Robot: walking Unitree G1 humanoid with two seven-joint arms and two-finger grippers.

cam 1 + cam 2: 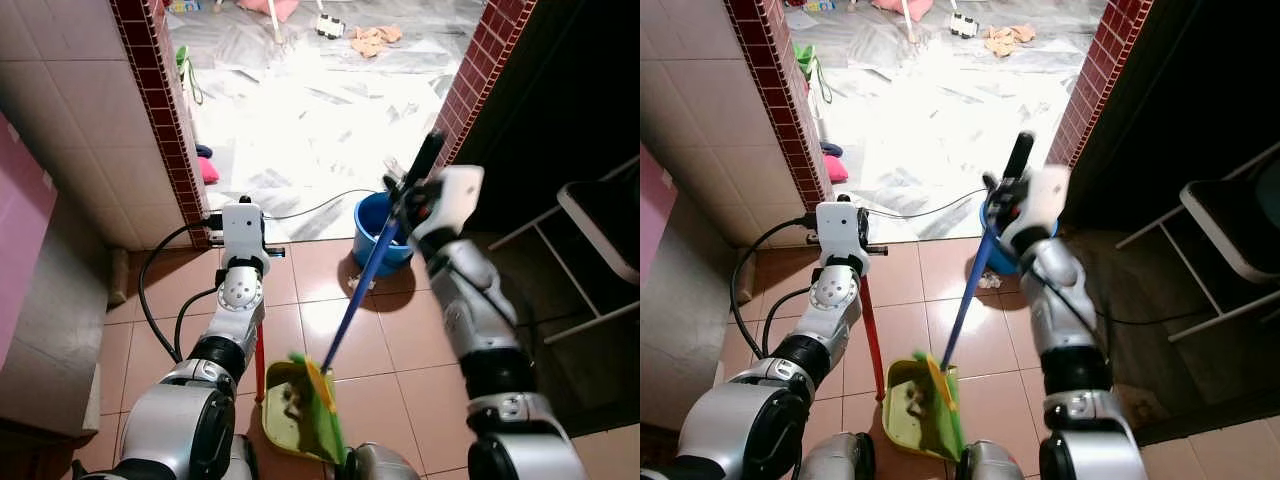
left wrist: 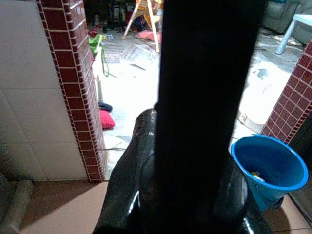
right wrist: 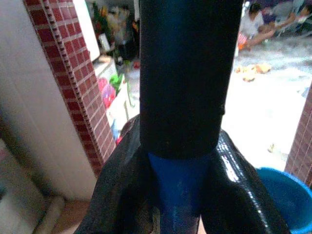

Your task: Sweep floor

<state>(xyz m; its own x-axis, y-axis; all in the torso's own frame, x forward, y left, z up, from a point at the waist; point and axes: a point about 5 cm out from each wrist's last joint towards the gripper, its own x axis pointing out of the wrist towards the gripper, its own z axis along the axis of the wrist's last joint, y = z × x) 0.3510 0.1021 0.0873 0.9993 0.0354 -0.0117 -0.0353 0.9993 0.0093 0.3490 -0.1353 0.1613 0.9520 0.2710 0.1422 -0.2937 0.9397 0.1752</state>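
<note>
My right gripper (image 1: 405, 200) is shut on a broom's blue handle (image 1: 365, 280), just below its black grip (image 1: 427, 158). In the right wrist view the glossy fingers (image 3: 119, 187) clamp that handle (image 3: 179, 180). The green broom head (image 1: 326, 405) rests in a yellow-green dustpan (image 1: 285, 405) on the brown tiles in front of me, with dark debris inside. The dustpan's red stem (image 1: 871, 340) rises to my left gripper (image 2: 190, 195), which is shut on its black upper part (image 2: 204, 83).
A blue bucket (image 1: 376, 232) stands at the doorway between two red brick pillars (image 1: 160, 110). Black cables (image 1: 150, 290) loop on the left. A chair (image 1: 600, 215) stands in the dark on the right. Beyond, the marbled floor holds a cloth (image 1: 375, 38); a person (image 3: 253, 22) sits far off.
</note>
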